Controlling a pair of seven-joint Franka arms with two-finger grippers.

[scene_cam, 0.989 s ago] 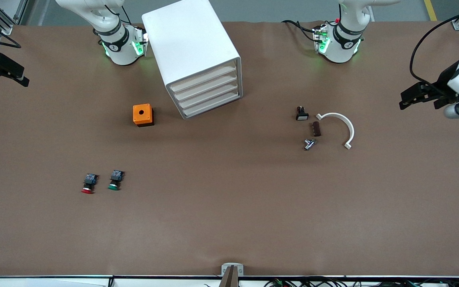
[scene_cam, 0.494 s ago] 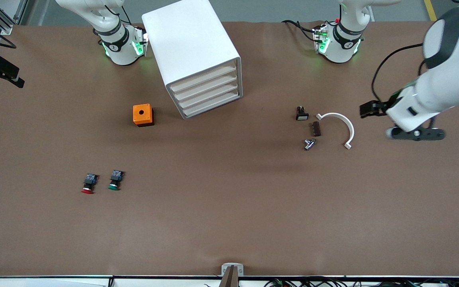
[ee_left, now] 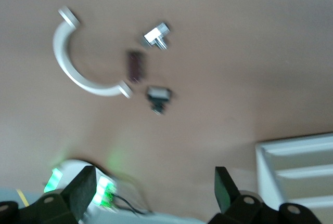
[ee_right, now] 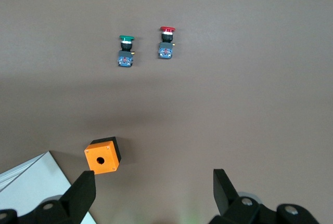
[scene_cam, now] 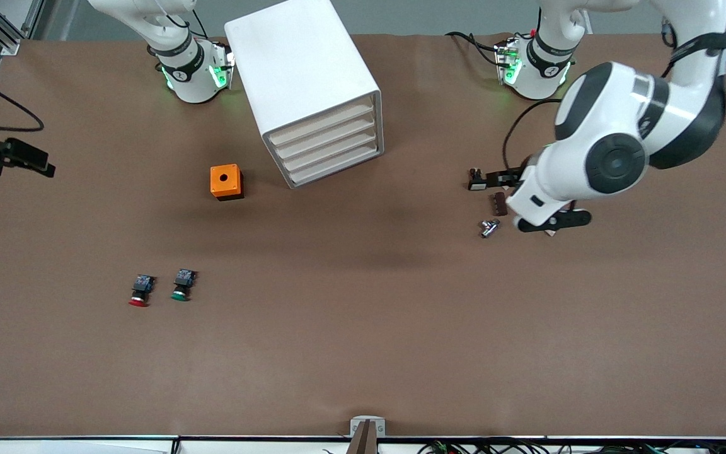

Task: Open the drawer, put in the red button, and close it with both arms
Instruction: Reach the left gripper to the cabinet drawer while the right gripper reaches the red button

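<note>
The white cabinet point(scene_cam: 303, 69) stands near the robots' bases with its four cream-fronted drawers point(scene_cam: 328, 146) all shut; they also show in the left wrist view point(ee_left: 302, 167). The red button point(scene_cam: 138, 292) lies on the table beside a green-capped one point(scene_cam: 181, 285), toward the right arm's end. Both show in the right wrist view, the red button point(ee_right: 166, 42) and the green one point(ee_right: 125, 51). My left gripper point(scene_cam: 494, 180) is open and empty over the small parts; its fingers point(ee_left: 82, 187) stand wide apart. My right gripper point(scene_cam: 35, 162) is open and empty, high at the right arm's end of the table; its fingers point(ee_right: 83, 192) are also wide apart.
An orange box with a hole point(scene_cam: 226, 181) sits beside the cabinet, toward the right arm's end. Under the left arm lie a white arc point(ee_left: 78, 63), a metal fitting point(scene_cam: 489, 227), a brown piece point(scene_cam: 499, 203) and a black piece with a white face point(scene_cam: 477, 182).
The left arm has swung in from its end of the table and now hangs over the small parts. The right gripper has shifted a little at the table's edge.
</note>
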